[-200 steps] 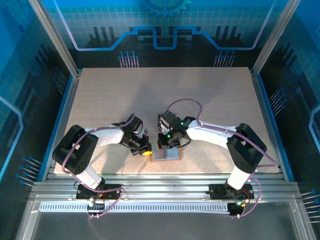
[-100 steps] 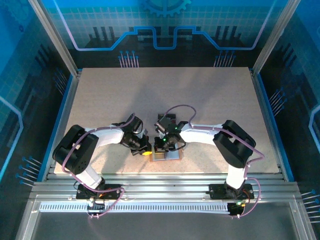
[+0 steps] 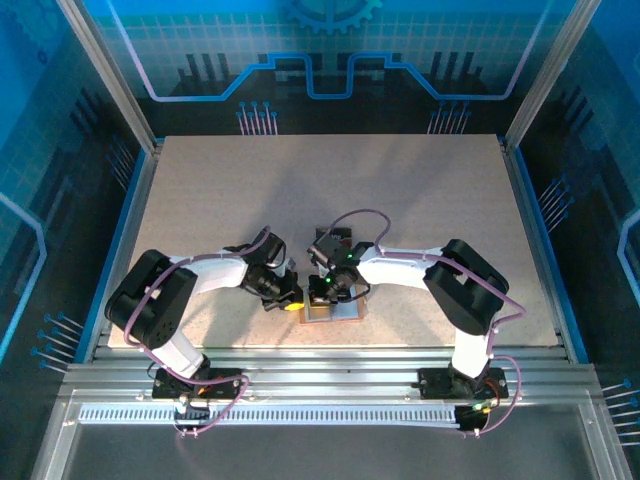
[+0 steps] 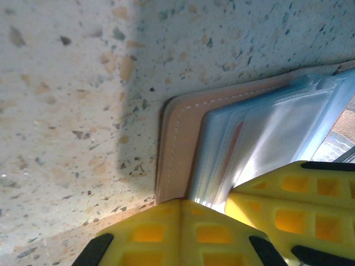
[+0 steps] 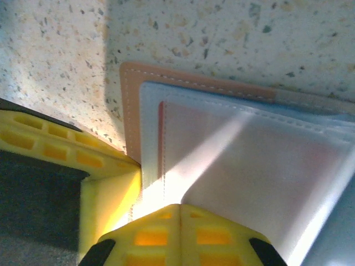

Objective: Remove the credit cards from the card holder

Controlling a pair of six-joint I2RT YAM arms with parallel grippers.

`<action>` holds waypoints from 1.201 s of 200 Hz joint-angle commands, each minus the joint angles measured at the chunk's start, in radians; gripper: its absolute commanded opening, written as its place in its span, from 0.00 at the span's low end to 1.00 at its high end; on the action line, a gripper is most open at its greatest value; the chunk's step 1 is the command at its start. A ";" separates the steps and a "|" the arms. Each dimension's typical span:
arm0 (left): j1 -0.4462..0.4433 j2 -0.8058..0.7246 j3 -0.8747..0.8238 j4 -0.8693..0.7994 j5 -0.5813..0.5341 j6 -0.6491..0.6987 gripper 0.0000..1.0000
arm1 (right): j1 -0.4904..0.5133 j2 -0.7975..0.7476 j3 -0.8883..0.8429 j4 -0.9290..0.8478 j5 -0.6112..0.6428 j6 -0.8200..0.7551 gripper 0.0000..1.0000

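The card holder [image 3: 335, 313] lies open on the table [image 3: 400, 200], close to the near edge at centre. The left gripper [image 4: 180, 206] is pressed together at its left edge, the right gripper [image 5: 180, 209] pressed together at a pale sleeve [image 5: 249, 166] where a red credit card [image 5: 161, 138] edge shows

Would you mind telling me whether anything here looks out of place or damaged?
Nothing looks damaged or spilled. The card holder lies open by the near edge of the table, its clear sleeves slightly fanned, a red card tucked inside one. The left gripper and right gripper, both shut, meet on it.
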State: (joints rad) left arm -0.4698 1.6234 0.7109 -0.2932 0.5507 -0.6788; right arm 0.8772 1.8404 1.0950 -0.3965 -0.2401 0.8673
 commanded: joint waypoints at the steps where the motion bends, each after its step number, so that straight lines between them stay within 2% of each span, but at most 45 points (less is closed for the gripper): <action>1: -0.008 0.009 -0.022 -0.018 -0.010 0.009 0.04 | 0.014 -0.009 0.011 -0.108 0.069 -0.025 0.03; 83: -0.009 -0.046 -0.001 -0.006 -0.009 -0.021 0.04 | 0.016 -0.013 0.020 -0.140 0.088 -0.040 0.04; 109: -0.010 -0.068 0.004 0.050 0.033 -0.074 0.04 | 0.015 -0.016 0.017 -0.139 0.088 -0.041 0.04; 151: -0.012 -0.037 -0.018 0.137 0.088 -0.118 0.04 | 0.016 -0.018 0.012 -0.137 0.088 -0.042 0.04; 240: -0.013 0.034 -0.050 0.173 0.094 -0.117 0.05 | 0.017 -0.022 0.022 -0.137 0.091 -0.036 0.06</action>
State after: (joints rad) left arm -0.4755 1.6360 0.6785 -0.1230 0.6250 -0.7879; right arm 0.8780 1.8290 1.1072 -0.4793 -0.1844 0.8337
